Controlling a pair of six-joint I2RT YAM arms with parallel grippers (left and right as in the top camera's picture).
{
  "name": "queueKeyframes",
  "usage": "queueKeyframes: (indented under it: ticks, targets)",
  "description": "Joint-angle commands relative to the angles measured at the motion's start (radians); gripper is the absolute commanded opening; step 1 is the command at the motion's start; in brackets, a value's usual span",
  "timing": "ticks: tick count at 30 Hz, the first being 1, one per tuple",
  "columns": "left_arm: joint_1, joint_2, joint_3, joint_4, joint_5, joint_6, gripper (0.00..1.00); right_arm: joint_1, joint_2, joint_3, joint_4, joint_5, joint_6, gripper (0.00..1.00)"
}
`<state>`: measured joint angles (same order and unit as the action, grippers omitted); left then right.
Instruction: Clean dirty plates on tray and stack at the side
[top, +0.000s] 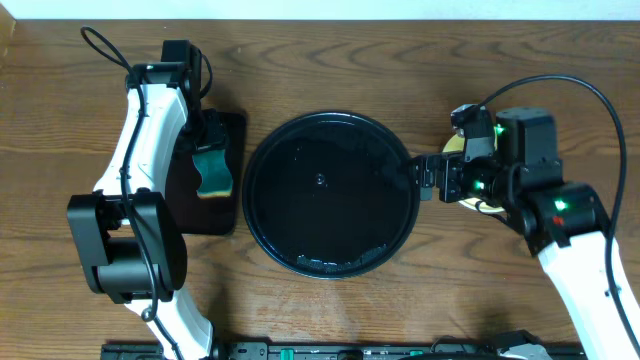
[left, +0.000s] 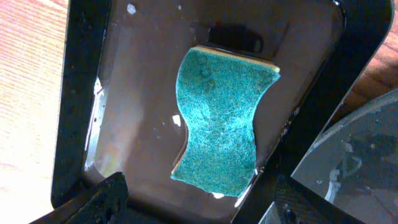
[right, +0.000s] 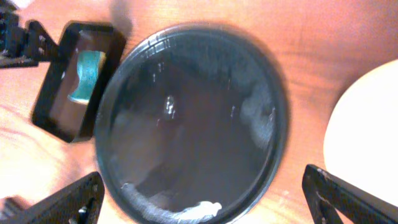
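The round black tray lies mid-table, wet, with foam streaks and no plates on it; it fills the right wrist view. A pale yellow plate shows partly under my right arm, right of the tray, and as a pale disc in the right wrist view. The mint-blue plates are hidden. My right gripper is open and empty above the tray's right rim. My left gripper is open and empty above a green sponge.
The sponge lies in a small rectangular black tray, wet inside, just left of the round tray. Bare wooden table surrounds both. My right arm's cable loops at the far right.
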<state>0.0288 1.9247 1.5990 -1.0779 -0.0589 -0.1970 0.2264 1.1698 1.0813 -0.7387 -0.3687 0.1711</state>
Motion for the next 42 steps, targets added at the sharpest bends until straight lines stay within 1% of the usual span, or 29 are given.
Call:
queueKeyframes:
  ticks: [1,4,7,8,10,13,16,21,23,27,42]
  targets:
    - [0.001,0.005,0.0,-0.006,-0.009,0.01,0.76,0.002,-0.148,-0.081,0.066,0.032,-0.291,0.99]
    - [0.001,0.005,0.0,-0.006,-0.009,0.01,0.76,-0.022,-0.29,-0.213,0.145,0.032,-0.373,0.99]
    - [0.001,0.005,0.0,-0.006,-0.009,0.01,0.76,-0.055,-0.462,-0.375,0.235,0.053,-0.378,0.99]
    - [0.001,0.005,0.0,-0.006,-0.009,0.01,0.76,-0.078,-0.62,-0.518,0.316,0.082,-0.378,0.99]
    - [0.001,0.005,0.0,-0.006,-0.009,0.01,0.76,-0.101,-0.75,-0.633,0.379,0.103,-0.378,0.99]
    - [0.001,0.005,0.0,-0.006,-0.009,0.01,0.76,-0.133,-0.908,-0.781,0.465,0.12,-0.378,0.99]
    - [0.001,0.005,0.0,-0.006,-0.009,0.01,0.75,-0.158,-1.024,-0.903,0.535,0.122,-0.378,0.99]
    - [0.001,0.005,0.0,-0.006,-0.01,0.01,0.76,-0.176,-1.116,-1.046,0.625,0.122,-0.378,0.99]
    - [0.001,0.005,0.0,-0.006,-0.009,0.01,0.76,-0.176,-1.136,-1.077,0.693,0.13,-0.375,0.99]
    - [0.001,0.005,0.0,-0.006,-0.009,0.01,0.76,-0.176,-1.165,-1.076,0.687,0.139,-0.384,0.99]
    - [0.001,0.005,0.0,-0.006,-0.009,0.01,0.76,-0.176,-1.164,-1.076,0.685,0.155,-0.393,0.99]
